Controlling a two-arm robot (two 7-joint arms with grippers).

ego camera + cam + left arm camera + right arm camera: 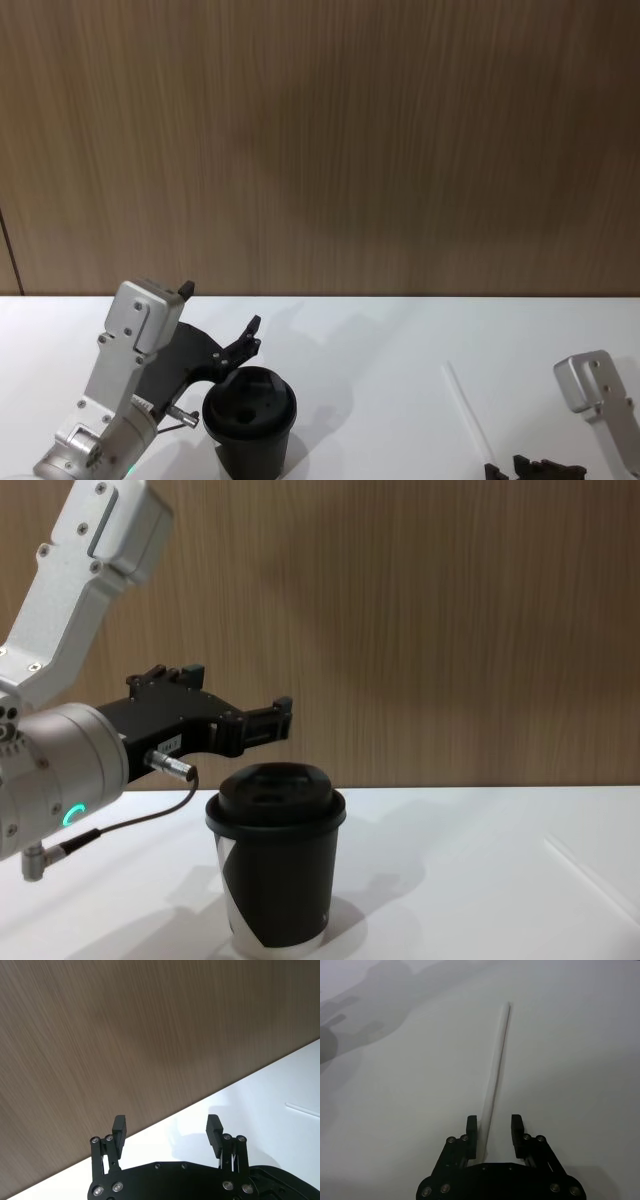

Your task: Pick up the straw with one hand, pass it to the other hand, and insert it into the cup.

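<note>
Left gripper [220,307] is seen spread in the head view, raised at eleven o'clock of the cup [250,415]; the straw [468,412] is laid on the tabletop [380,340] at three o'clock. In the right wrist view, the right gripper [494,1127] is shown spread astride the straw's end.

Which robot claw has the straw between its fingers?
The right gripper: the straw lies on the table between its open fingers. The left gripper hovers by the cup, open and empty.
</note>
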